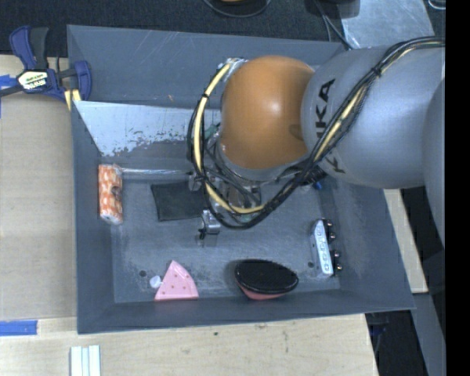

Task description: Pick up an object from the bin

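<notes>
Grey metal walls make a big bin (90,249), and a few small things lie on its floor, well apart from each other. The robot arm comes in from the right. It has a round orange cover (262,116) with yellow and black cables (243,206) looped below it. Under that, the gripper (209,229) hangs low near the middle of the bin. I cannot tell if it is open or closed, and I see nothing in it.

The nearest thing is a flat black square (176,202). It lies just to the left of the gripper, close to the tip. A pink triangle (176,282) and a black oval thing (266,278) lie near the front wall. An orange and white packet (110,193) lies by the left wall. A white strip (323,247) lies on the right.

What could go wrong? The black square looks very thin and lies flat on the floor. The gripper may slide over it and close on nothing. It could also push the square away, because it sits beside the square and not over it. If it goes down too far, it may bump the hard floor.
</notes>
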Motion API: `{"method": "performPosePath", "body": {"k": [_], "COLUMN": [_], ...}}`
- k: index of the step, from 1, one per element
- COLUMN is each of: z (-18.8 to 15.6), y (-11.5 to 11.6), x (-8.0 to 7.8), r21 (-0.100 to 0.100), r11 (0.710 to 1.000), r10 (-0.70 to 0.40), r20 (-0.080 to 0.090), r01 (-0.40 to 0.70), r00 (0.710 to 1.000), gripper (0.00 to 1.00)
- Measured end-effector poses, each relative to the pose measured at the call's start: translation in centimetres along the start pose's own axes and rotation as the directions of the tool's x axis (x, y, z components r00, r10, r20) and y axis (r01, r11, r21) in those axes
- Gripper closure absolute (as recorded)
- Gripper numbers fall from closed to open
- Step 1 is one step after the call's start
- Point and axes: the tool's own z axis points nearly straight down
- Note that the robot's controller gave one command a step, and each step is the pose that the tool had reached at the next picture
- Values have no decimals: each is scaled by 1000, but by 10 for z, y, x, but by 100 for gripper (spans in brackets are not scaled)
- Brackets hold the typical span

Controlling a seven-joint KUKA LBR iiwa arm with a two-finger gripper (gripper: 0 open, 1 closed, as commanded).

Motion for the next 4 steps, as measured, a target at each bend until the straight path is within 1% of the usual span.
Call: {"method": "performPosePath", "body": {"k": [1,2,3,4], "z": [-5,119,117,118], "y": [-1,-33,-23,-33], "x": [-2,-56,-71,-57], "r21": [-1,0,0,-1], "r11": [1000,998,991,998], "r10": [4,56,-136,55], "r20": [9,2,15,5], "r01": [-4,-56,136,-55], "r00": [1000,998,991,998], "gripper": [0,0,0,0]}}
